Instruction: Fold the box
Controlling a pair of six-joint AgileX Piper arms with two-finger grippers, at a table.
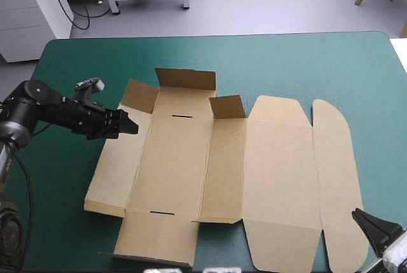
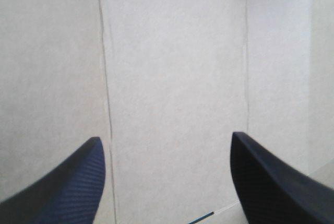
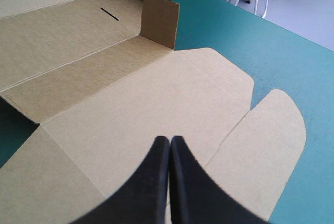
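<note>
The box [image 1: 222, 171] lay opened out flat at the middle of the teal-green cover [image 1: 305, 63], a cut sheet of brown board reaching from about 9 o'clock to 4 o'clock on the table. Along its 12 o'clock edge three small flaps stood tilted up: one at the 11 o'clock corner [image 1: 140, 95], a wider one behind the base panel [image 1: 186, 79], and a third just to the 3 o'clock side of it [image 1: 227, 106]. A thin slot [image 1: 182, 116] was cut near the far crease of the base panel. The wide lid panel and a long rounded flap [image 1: 334, 177] lay flat toward 3 o'clock.

The left gripper [image 1: 130, 126] reached in from 9 o'clock and hung over the sheet's side panel, pointing toward 3 o'clock. From its own wrist the left gripper [image 2: 166, 138] showed its black fingers [image 2: 78, 182] set well apart with nothing between them, only the board [image 2: 172, 51] and two of its creases ahead. Whether the tips touched the board I could not tell.

The right gripper [image 1: 357, 214] was held up at the 5 o'clock corner of the table, just beside the near end of the rounded flap. Seen from its wrist, the right gripper [image 3: 169, 139] had its fingers pressed together into one point, holding nothing, above the lid panel [image 3: 130, 109], with the nearest raised flap [image 3: 159, 20] beyond it.
</note>
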